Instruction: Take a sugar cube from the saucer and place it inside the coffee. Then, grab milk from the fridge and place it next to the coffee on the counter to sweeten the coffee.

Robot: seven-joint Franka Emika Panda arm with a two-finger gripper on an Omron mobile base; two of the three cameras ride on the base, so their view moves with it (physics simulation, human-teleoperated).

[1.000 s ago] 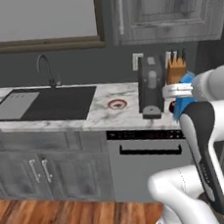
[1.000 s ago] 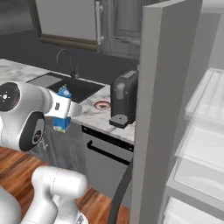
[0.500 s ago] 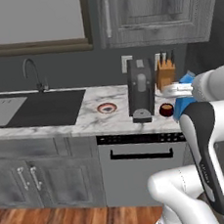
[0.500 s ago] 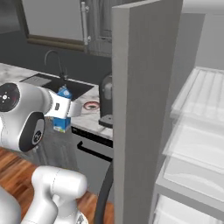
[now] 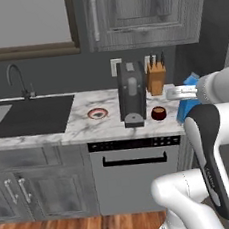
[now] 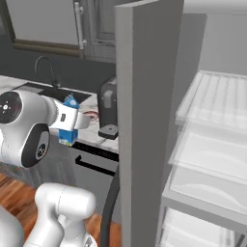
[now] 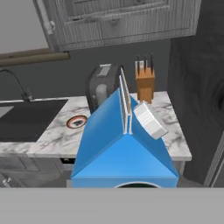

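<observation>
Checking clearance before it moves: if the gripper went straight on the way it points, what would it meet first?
Probably the coffee machine on the counter; depth is hard to judge. The gripper holds the milk carton.

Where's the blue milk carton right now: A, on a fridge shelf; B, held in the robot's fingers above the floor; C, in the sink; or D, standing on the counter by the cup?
B: the milk carton sits clamped at the arm's end, off the counter.

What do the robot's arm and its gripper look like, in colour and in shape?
The arm is glossy white, with thick rounded links and a dark grey band along the curved forearm. A round dark joint cap with a small white mark sits on its side. The gripper is a white block with pale fingers.
</observation>
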